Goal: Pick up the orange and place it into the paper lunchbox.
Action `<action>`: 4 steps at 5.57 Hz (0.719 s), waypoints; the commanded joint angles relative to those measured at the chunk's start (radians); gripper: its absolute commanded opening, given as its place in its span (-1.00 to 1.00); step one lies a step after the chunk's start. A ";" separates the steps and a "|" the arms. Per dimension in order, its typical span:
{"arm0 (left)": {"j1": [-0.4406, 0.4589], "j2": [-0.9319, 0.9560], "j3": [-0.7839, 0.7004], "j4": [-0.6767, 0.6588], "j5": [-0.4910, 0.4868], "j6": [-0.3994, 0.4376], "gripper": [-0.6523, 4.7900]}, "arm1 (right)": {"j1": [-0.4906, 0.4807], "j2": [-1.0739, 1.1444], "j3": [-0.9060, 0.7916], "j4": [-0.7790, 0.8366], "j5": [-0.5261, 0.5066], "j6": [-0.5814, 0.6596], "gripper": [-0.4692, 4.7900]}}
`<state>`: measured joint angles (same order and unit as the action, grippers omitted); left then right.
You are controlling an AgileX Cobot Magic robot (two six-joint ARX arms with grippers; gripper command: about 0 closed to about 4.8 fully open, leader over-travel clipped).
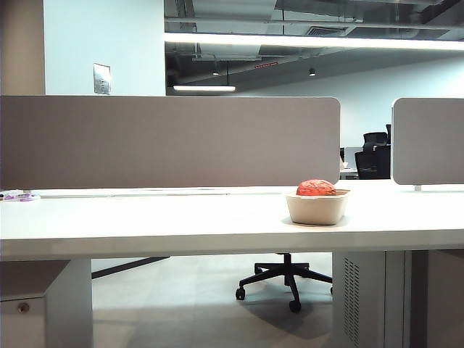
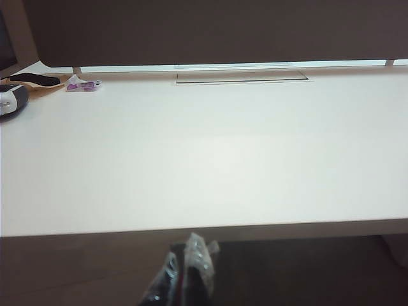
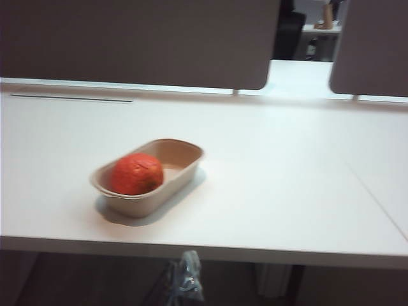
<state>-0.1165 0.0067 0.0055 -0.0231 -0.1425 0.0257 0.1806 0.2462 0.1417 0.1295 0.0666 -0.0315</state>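
The table (image 1: 145, 225) carries the paper lunchbox (image 3: 148, 176), the orange (image 3: 136, 173) already sitting inside. Judged done; clearing away without nudging it suits. Left tool (image 2: 185, 274) hangs closed, empty; right tool (image 3: 183, 280): closed, nothing held.

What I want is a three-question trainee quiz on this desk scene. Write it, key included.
1. True or false: the orange lies inside the paper lunchbox.
2. Multiple choice: the left claw, short of the near edge of the desk and above its top, is A) open B) shut C) shut on the orange.
3. Short answer: the right claw hangs above desk height, short of the near edge. Does it touch the paper lunchbox?
Key: 1 true; 2 B; 3 no.
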 commanded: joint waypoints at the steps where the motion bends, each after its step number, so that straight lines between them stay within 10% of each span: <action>1: 0.000 -0.003 -0.002 0.005 0.000 0.000 -0.69 | -0.021 -0.140 -0.112 0.025 0.005 0.002 -0.81; 4: 0.000 -0.003 -0.002 0.002 0.000 0.000 -0.69 | -0.060 -0.244 -0.138 -0.115 0.005 0.002 -0.81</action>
<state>-0.1165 0.0067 0.0055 -0.0265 -0.1421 0.0257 0.1184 0.0029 0.0071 0.0093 0.0708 -0.0311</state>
